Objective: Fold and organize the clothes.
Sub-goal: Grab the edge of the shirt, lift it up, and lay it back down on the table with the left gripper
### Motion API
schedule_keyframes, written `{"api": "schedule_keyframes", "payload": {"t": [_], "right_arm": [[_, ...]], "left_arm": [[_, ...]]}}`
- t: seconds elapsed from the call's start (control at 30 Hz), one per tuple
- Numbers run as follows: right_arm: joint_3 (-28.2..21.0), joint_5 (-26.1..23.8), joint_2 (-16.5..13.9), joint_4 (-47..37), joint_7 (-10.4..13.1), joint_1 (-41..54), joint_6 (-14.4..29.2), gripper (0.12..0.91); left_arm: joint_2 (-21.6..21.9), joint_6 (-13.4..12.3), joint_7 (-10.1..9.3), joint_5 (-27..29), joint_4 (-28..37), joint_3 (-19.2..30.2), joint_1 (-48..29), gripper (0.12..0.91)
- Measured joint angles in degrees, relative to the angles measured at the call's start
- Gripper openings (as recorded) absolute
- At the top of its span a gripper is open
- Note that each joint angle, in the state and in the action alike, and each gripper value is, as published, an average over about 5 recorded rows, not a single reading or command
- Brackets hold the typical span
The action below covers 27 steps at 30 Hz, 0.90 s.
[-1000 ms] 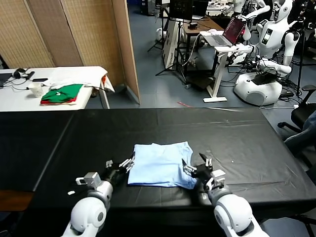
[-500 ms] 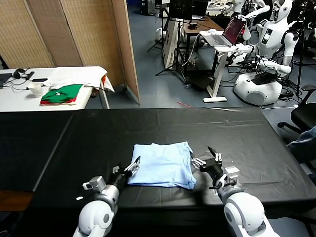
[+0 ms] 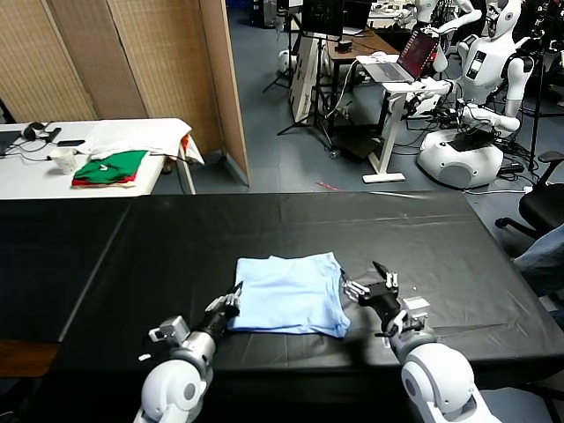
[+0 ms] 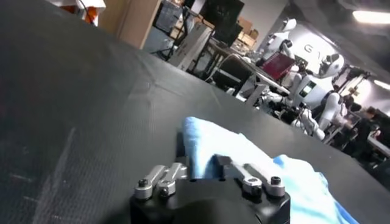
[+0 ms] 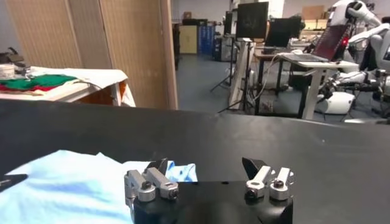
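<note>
Pale-blue T-shirt point(image 3: 289, 294) lies folded, left gripper point(image 3: 231, 301) clenched on its edge, right gripper point(image 3: 368, 287) released.

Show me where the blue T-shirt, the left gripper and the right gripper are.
blue T-shirt point(image 3: 289, 293): head view, middle of the folded cloth.
left gripper point(image 3: 232, 298): head view, fingertips at shirt's edge.
right gripper point(image 3: 368, 284): head view, between its open fingers.

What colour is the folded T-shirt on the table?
Pale sky-blue cotton T-shirt, plain; clearest in the head view.

Pale sky-blue T-shirt point(image 3: 289, 295), plain black table cover point(image 3: 176, 256), green-and-red folded garments point(image 3: 110, 167), white cloth point(image 3: 132, 135)
</note>
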Motion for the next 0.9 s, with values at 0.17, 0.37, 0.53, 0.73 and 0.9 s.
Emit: {"api": "schedule_keyframes", "payload": {"t": [0.17, 0.37, 0.53, 0.73, 0.9], "right_arm": [[1.3, -0.2, -0.1, -0.5, 0.2, -0.6, 0.0, 0.907], [1.9, -0.6, -0.1, -1.4, 0.2, -0.4, 0.0, 0.907], [1.4, -1.6, 0.4, -2.1, 0.1, -0.1, 0.1, 0.907], [0.5, -2.1, 1.4, -3.1, 0.1, 0.5, 0.1, 0.907], [0.4, -2.4, 1.8, -3.7, 0.1, 0.4, 0.3, 0.907]], "left_arm": [[2.5, 0.1, 0.36, 6.8, -0.9, -0.9, 0.1, 0.161], [10.2, -0.4, 0.4, 15.2, -2.3, -3.9, 1.9, 0.161], [17.9, -0.6, -0.01, 16.5, -3.0, -8.7, 3.8, 0.161], [27.0, -0.6, -0.15, 15.7, -3.9, -15.4, 6.4, 0.161], [33.0, -0.3, -0.68, 15.6, -5.2, -21.4, 9.3, 0.161]]}}
